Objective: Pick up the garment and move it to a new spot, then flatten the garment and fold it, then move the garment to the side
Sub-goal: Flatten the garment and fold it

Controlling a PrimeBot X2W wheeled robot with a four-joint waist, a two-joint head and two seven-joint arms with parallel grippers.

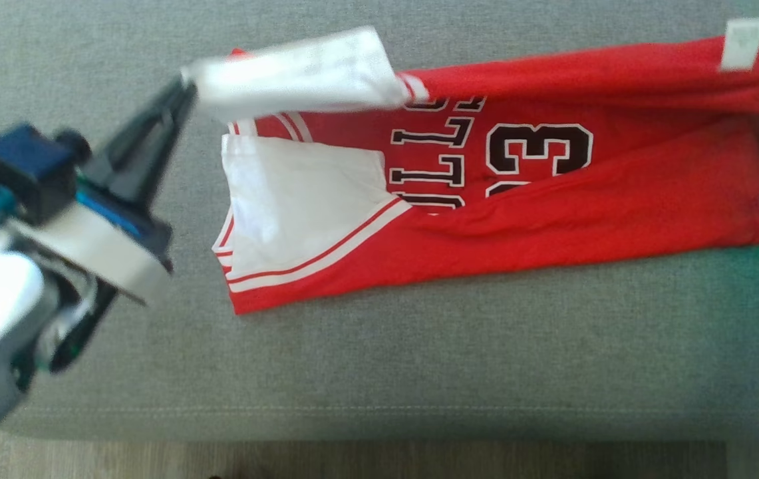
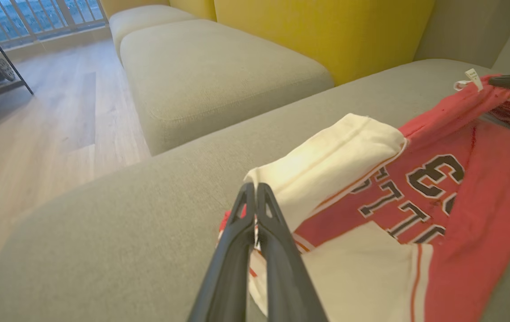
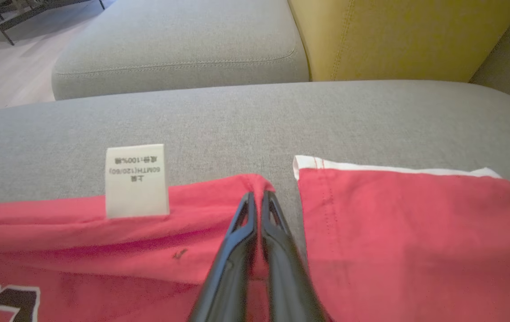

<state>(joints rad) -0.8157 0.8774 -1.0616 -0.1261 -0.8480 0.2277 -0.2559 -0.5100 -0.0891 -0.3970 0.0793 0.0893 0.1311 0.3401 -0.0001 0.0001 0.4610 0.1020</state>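
**Both ends pinched for the fold**

Head view: the jersey (image 1: 552, 199) lies across the sofa seat (image 1: 419, 359), number up. At ten o'clock my left gripper (image 1: 184, 86) is clamped on the white sleeve (image 1: 299, 76) and holds it raised, I judge so the far edge can fold over.

Left wrist view: that gripper pinches the sleeve's corner.

Right wrist view: my right gripper (image 3: 258, 197) is clenched on the red edge, with the label (image 3: 136, 181) at its nine o'clock.
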